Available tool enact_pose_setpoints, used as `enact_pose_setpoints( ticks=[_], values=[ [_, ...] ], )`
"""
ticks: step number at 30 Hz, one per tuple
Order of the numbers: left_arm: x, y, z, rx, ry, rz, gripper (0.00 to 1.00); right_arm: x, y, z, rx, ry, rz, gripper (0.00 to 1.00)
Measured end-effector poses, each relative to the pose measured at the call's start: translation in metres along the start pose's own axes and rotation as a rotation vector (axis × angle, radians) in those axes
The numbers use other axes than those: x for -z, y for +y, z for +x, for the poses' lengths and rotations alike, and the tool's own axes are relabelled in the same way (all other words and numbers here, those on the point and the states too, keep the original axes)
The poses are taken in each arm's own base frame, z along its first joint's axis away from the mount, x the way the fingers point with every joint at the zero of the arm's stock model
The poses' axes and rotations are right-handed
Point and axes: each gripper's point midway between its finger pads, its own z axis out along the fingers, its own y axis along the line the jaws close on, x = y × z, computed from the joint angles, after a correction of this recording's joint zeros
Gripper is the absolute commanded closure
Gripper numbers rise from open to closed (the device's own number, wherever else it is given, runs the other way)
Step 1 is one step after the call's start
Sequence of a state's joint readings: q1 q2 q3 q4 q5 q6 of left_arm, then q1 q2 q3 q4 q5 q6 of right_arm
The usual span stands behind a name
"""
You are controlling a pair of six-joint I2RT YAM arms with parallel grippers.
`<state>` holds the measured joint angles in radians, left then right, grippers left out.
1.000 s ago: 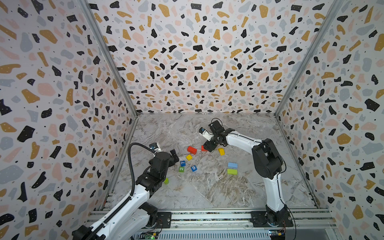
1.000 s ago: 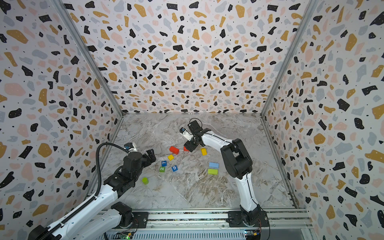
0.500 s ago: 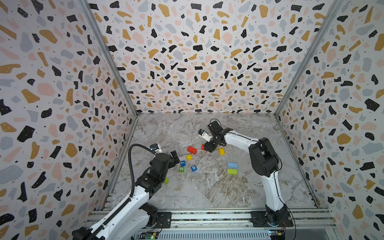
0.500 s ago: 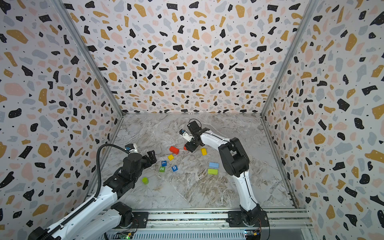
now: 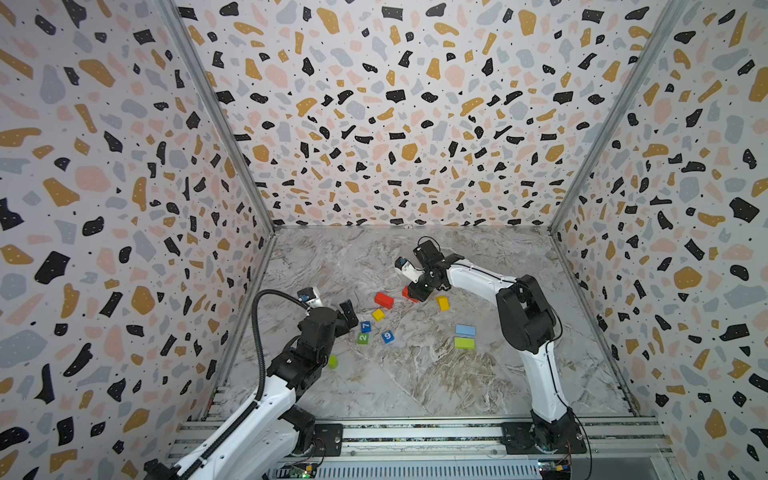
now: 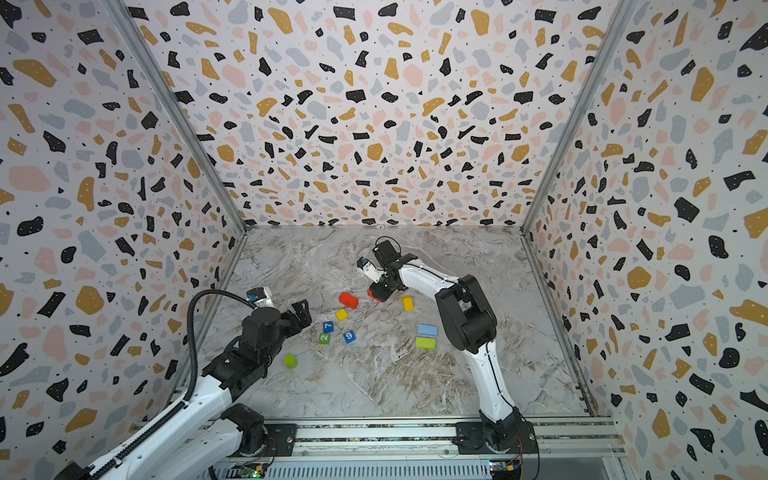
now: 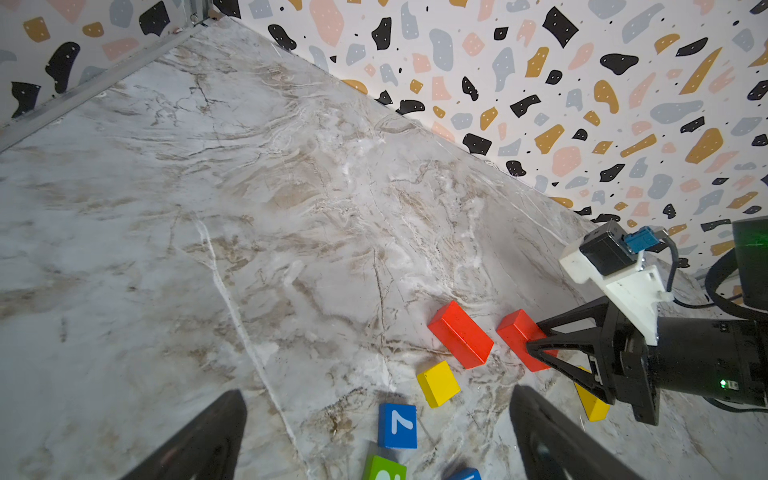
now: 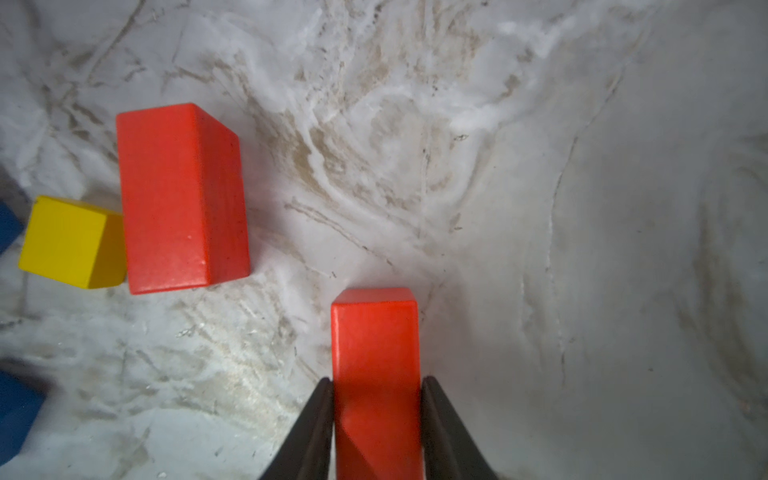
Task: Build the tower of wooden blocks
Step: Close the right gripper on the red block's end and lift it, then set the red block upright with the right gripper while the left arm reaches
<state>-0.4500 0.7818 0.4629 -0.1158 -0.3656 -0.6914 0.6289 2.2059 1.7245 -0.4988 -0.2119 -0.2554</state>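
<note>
My right gripper (image 8: 376,380) is shut on a red brick (image 8: 376,340) that lies on the marble floor, with one finger against each long side. In both top views this red brick (image 5: 409,294) (image 6: 374,296) is at mid-back. A second red brick (image 5: 384,300) and a yellow cube (image 5: 377,314) lie to its left, and another yellow block (image 5: 442,303) lies to its right. My left gripper (image 7: 378,397) hangs open to the left of the blue 7 cube (image 7: 397,424), with nothing between its fingers. A green 2 cube (image 5: 363,338) and a blue 9 cube (image 5: 387,336) sit nearby. No wood block tower is in view.
A light blue slab (image 5: 465,330) and a lime slab (image 5: 464,343) lie side by side to the left of the right arm's elbow. A lime cylinder (image 5: 333,361) stands beside the left arm. Speckled walls (image 5: 374,124) close in the floor on three sides.
The right gripper's jaws have closed in onto the red brick, and the right arm's elbow has shifted slightly. The left arm has moved slightly.
</note>
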Motion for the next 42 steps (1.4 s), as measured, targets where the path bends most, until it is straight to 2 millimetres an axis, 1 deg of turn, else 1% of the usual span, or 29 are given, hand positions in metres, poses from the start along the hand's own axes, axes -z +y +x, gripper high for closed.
enact_pose_setpoints(
  ticks=[2, 8, 12, 15, 19, 24, 28, 32, 35, 38, 42],
  values=[
    [0.001, 0.0, 0.001, -0.001, 0.004, 0.001, 0.0, 0.0, 0.001, 0.0, -0.008, 0.0, -0.002, 0.68],
    [0.008, 0.001, 0.001, 0.001, 0.008, 0.015, 0.0, 0.0, 0.001, 0.0, -0.053, 0.0, -0.002, 0.72],
    [0.012, 0.002, 0.001, 0.002, 0.011, 0.018, 0.0, 0.0, 0.0, 0.0, -0.099, -0.004, 0.003, 0.79],
    [0.015, 0.002, 0.001, 0.001, 0.014, 0.023, 0.0, 0.0, 0.0, 0.001, -0.137, -0.01, 0.019, 0.81],
    [0.017, 0.004, 0.005, -0.003, 0.029, 0.022, 0.0, 0.004, 0.002, 0.006, -0.201, 0.0, 0.047, 0.85],
    [0.018, 0.005, 0.009, -0.009, 0.049, 0.021, 0.0, 0.01, 0.006, 0.018, -0.304, 0.02, 0.083, 0.85],
    [0.022, 0.007, 0.009, -0.008, 0.046, 0.023, 0.0, 0.022, 0.012, 0.033, -0.402, 0.034, 0.114, 0.86],
    [0.023, 0.006, 0.007, -0.011, 0.049, 0.023, 0.0, 0.041, 0.015, 0.046, -0.503, 0.028, 0.153, 0.85],
    [0.02, 0.002, 0.006, -0.034, 0.066, 0.018, 0.0, 0.058, 0.02, 0.058, -0.566, 0.014, 0.168, 0.86],
    [0.013, -0.001, 0.011, -0.066, 0.104, 0.009, 0.0, 0.074, 0.025, 0.069, -0.622, -0.008, 0.184, 0.87],
    [0.005, -0.003, 0.017, -0.099, 0.145, -0.001, 0.0, 0.081, 0.033, 0.082, -0.674, -0.028, 0.193, 0.87]
  ],
)
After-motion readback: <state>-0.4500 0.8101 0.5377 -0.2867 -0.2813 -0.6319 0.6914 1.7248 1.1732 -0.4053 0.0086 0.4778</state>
